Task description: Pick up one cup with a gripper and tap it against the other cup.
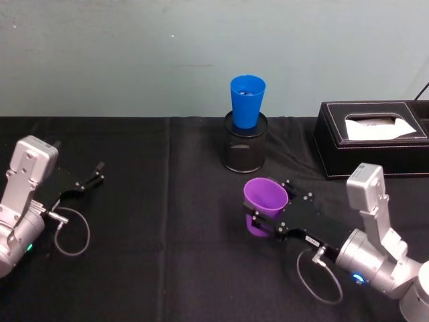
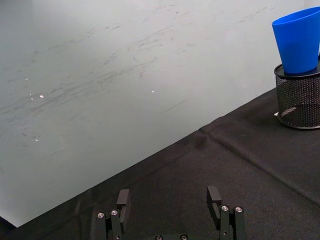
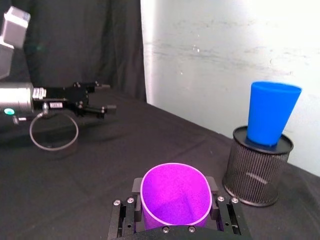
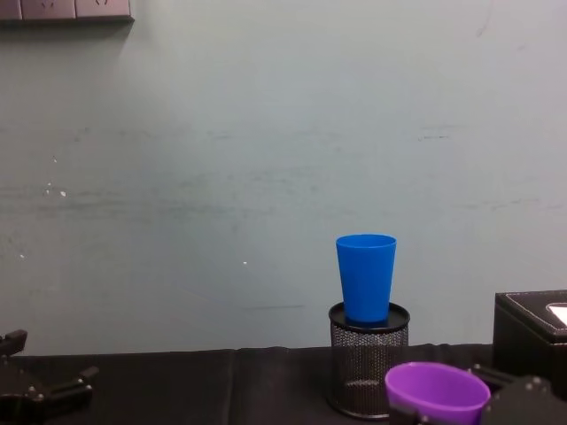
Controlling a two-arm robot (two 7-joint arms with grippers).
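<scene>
Two smooth tapered cups: the purple cup is clamped in the right gripper (its white label is unreadable). The blue cup stands farther off on a mesh holder; the left gripper rests open at left.

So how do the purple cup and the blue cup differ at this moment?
The purple cup is clamped between the right gripper's fingers near the table, while the blue cup is free of any gripper. The blue cup sits raised on top of a black mesh holder; the purple one is lower and nearer the robot. Both are smooth tapered tumblers, mouths up, similar in size. The left gripper rests open, far left.
</scene>
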